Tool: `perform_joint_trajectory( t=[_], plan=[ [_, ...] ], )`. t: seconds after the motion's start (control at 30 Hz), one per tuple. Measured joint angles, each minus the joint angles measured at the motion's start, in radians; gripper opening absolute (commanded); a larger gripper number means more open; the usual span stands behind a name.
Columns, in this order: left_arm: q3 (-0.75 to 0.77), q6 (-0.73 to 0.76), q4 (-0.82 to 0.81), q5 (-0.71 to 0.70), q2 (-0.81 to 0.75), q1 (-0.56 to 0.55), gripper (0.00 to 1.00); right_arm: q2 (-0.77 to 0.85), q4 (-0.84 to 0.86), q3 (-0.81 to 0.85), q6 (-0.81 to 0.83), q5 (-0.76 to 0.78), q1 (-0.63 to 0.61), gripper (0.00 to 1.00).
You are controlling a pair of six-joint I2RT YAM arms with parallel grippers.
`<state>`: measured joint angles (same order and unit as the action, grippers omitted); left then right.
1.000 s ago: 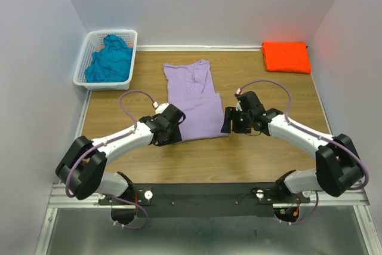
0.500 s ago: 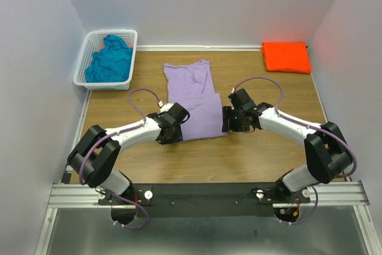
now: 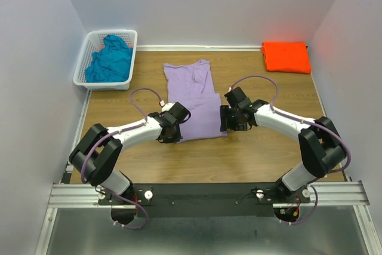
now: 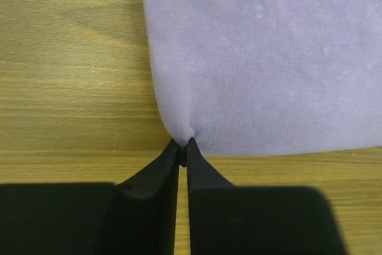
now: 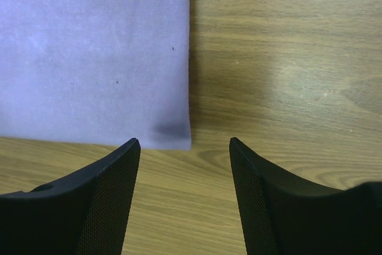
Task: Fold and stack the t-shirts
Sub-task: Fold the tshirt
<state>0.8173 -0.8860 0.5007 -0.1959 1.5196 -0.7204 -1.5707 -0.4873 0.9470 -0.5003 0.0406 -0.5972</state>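
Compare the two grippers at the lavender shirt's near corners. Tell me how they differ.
The left gripper is shut, pinching the lavender shirt at its near left corner, where the cloth puckers; the right gripper stands open, holding nothing. The left gripper touches the fabric; the right gripper only straddles the near right corner, which lies flat. Both sit at the shirt's near hem.

Wood-grain table (image 3: 262,159), boxed in on three sides by plain pale walls (image 3: 209,4). White lattice basket (image 3: 101,84) at far-left corner. Aluminium rail (image 3: 59,194) along near edge, grey metal sheet (image 3: 209,237) below. Soft, even light.
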Motion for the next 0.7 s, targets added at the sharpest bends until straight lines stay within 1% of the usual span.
perform_joint_trajectory(
  t=[0.03,0.13,0.17,0.27,0.3,0.4,0.7],
  plan=[
    [0.000,0.002,-0.001,0.001,0.000,0.000,0.00,-0.008,-0.002,0.006,-0.002,0.000,-0.002,0.65],
    [0.000,0.005,-0.002,0.003,0.000,-0.001,0.00,-0.035,-0.005,0.021,-0.008,0.000,-0.006,0.61],
    [0.000,0.006,-0.002,0.003,0.000,-0.001,0.00,-0.041,-0.006,0.024,-0.009,0.000,-0.006,0.58],
    [0.000,0.007,-0.002,0.003,0.000,-0.001,0.00,-0.063,-0.012,0.032,-0.021,0.000,-0.011,0.54],
    [0.000,0.008,-0.002,0.003,0.000,-0.001,0.00,-0.069,-0.014,0.033,-0.024,0.000,-0.014,0.51],
    [0.000,0.014,-0.003,0.005,0.000,-0.001,0.00,-0.080,-0.021,0.035,-0.033,0.004,-0.019,0.48],
    [0.000,0.030,-0.001,0.007,-0.003,-0.001,0.00,-0.117,-0.039,0.050,-0.064,0.023,-0.052,0.43]
  ],
)
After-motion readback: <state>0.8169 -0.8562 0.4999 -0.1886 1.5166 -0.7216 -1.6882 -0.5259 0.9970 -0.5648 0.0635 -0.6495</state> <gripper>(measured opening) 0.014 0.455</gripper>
